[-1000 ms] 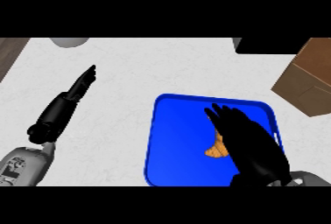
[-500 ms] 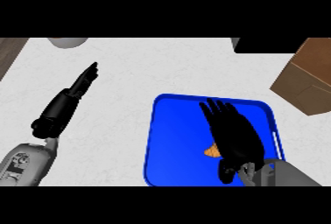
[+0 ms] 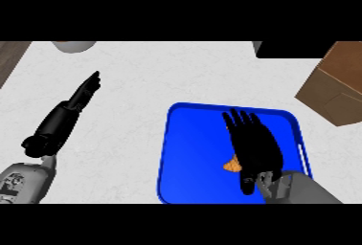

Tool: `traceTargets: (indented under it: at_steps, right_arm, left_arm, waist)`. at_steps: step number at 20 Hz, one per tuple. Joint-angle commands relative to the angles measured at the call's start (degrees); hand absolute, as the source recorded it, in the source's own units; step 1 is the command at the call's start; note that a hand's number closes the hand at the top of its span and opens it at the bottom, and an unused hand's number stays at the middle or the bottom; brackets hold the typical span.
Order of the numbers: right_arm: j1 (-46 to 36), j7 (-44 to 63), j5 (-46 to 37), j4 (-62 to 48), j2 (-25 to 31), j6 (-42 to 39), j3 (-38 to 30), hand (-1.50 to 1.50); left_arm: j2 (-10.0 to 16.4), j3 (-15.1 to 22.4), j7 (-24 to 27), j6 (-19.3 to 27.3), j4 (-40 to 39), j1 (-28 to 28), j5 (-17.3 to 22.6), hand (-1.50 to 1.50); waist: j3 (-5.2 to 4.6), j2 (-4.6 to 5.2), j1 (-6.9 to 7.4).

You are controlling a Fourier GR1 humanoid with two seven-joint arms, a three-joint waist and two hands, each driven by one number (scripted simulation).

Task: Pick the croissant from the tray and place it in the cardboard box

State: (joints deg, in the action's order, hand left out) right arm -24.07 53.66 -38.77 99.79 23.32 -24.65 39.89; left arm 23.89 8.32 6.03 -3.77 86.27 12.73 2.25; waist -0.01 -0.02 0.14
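- One second on, the right hand [image 3: 253, 143] has slid over the croissant [image 3: 231, 165], which lies unlifted on the blue tray [image 3: 185, 143], only an orange sliver showing.
- Its fingers lie straight, palm down, seemingly not yet curled round it.
- Left hand [image 3: 79, 98] rests straight-fingered, well apart; the cardboard box [image 3: 336, 83] stands far right.

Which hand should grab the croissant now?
Right. The right hand is spread directly over the croissant on the tray, and the cardboard box sits on that same side. The left hand lies out on the counter, well left of the tray.
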Motion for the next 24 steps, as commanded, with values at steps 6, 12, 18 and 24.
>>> traceTargets:
  at_steps: [6,12,18,24]
  right_arm:
    - [4.7,-7.4,-8.2,-5.4,-4.2,-0.2,-3.7,-1.50]
    - [7.0,-8.7,-11.9,-8.9,-8.4,0.1,-4.5,-1.50]
    - [7.2,-12.9,-16.6,-13.9,-7.3,1.2,-8.8,-1.50]
    - [7.6,-14.1,-18.6,-14.6,-10.9,-1.4,-11.0,-1.50]
  left_arm:
    - [-2.6,-2.3,-1.5,-2.7,3.1,-2.1,-3.2,0.00]
    - [-3.7,-5.3,-3.5,-5.3,0.8,2.7,-3.1,0.00]
    - [-5.7,-5.6,-6.0,-5.2,3.9,1.0,-5.2,0.00]
    - [-8.4,-5.3,-8.3,-5.1,8.6,-1.1,-7.1,0.00]
  waist:
    - [0.02,-0.01,0.00]
    - [0.01,0.02,-0.20]
    - [0.02,0.00,-0.14]
    - [0.02,-0.04,0.01]
